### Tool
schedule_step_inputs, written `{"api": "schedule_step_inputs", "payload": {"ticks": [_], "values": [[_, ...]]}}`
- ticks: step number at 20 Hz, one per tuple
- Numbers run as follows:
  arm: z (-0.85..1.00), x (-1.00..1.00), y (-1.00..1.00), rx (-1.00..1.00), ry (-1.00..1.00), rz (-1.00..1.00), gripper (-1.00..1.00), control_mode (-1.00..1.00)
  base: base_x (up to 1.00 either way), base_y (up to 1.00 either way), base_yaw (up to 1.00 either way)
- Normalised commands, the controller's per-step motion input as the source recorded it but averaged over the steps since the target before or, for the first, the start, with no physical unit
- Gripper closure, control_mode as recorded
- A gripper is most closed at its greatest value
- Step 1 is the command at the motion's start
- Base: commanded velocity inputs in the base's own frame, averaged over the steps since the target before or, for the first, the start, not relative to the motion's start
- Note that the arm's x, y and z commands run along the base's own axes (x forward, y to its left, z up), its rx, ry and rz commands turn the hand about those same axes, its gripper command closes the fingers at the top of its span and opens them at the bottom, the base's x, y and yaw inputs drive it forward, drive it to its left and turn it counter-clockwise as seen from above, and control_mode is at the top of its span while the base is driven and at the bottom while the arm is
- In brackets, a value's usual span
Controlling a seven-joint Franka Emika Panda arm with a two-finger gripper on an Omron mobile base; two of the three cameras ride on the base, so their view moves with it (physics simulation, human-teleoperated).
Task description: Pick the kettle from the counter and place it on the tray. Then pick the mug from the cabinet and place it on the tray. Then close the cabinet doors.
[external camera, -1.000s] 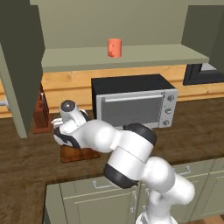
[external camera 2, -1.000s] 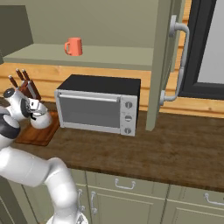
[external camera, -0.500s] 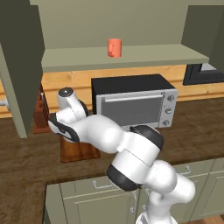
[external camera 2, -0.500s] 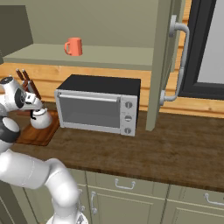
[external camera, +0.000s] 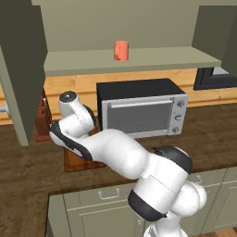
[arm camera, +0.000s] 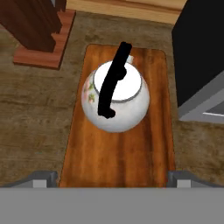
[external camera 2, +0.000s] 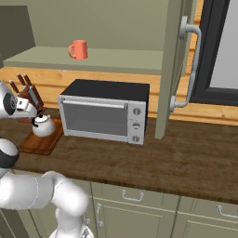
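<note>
Lifted clear of kettle [arm camera: 116,96], tool [arm camera: 112,178] released, fingers spread; kettle resting mid-frame on tray [arm camera: 148,144]. Mug [external camera: 121,50], upper centre, next.

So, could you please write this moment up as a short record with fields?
kettle: standing upright on the tray, handle arched over the lid
gripper: open, above the kettle, holding nothing
mug: on the cabinet shelf
cabinet doors: open; right door edge-on beside the oven
knife block: behind the tray
done: kettle placed
left: mug, doors
</note>
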Motion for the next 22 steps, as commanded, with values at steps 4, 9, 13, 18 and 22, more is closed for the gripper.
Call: {"api": "schedule_step_inputs", "payload": {"ticks": [4,9,13,18,22], "values": [[0.20,-0.64,-0.45,0.00,-0.12,0.05,-1.00,-1.00,0.00,0.00,0.00],[0.50,-0.49,-0.55,0.00,-0.11,0.00,-1.00,-1.00,0.00,0.00,0.00],[0.77,-0.37,-0.49,0.00,-0.27,0.00,-1.00,-1.00,0.00,0.00,0.00],[0.85,-0.33,-0.46,0.00,-0.24,0.00,-1.00,-1.00,0.00,0.00,0.00],[0.92,-0.14,-0.43,0.00,-0.11,-0.03,-1.00,-1.00,0.00,0.00,0.00]]}}
